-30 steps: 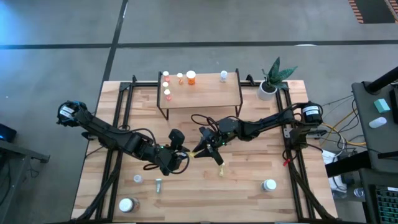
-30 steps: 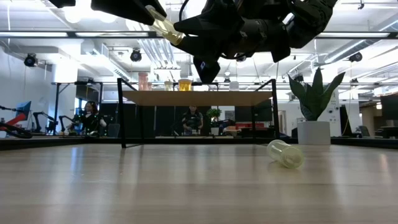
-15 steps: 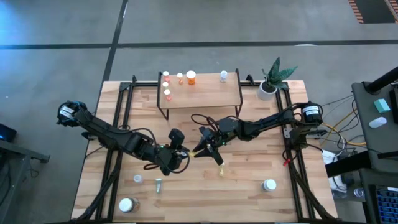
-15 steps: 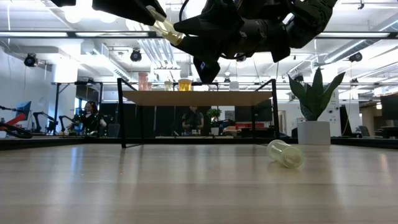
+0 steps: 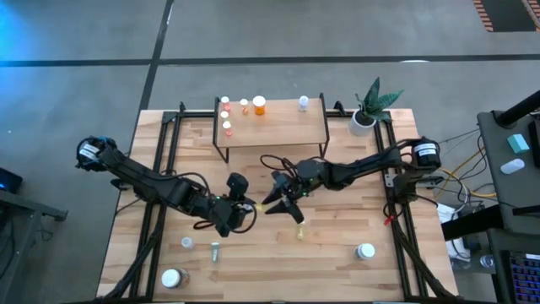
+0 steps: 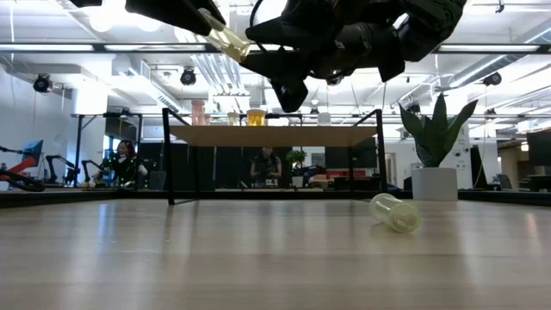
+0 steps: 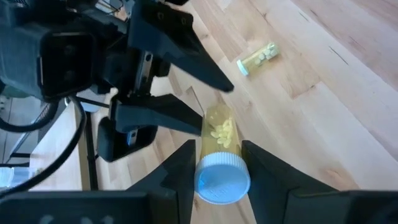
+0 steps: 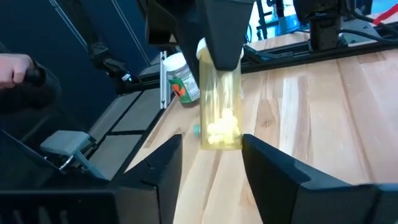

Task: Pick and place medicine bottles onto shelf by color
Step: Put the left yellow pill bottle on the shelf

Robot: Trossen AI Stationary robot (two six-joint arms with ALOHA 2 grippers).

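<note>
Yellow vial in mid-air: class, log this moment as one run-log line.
phase: mid-air handover | left gripper: shut on yellow vial, cap end | right gripper: open around other end

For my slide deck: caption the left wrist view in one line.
Left tool holds a capped yellow vial toward the right tool; another yellow vial lies on the table.

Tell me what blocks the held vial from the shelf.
The vial hangs in the left gripper, the open right gripper straddling its far end. Nothing visible stands on the table between it and the shelf.
</note>
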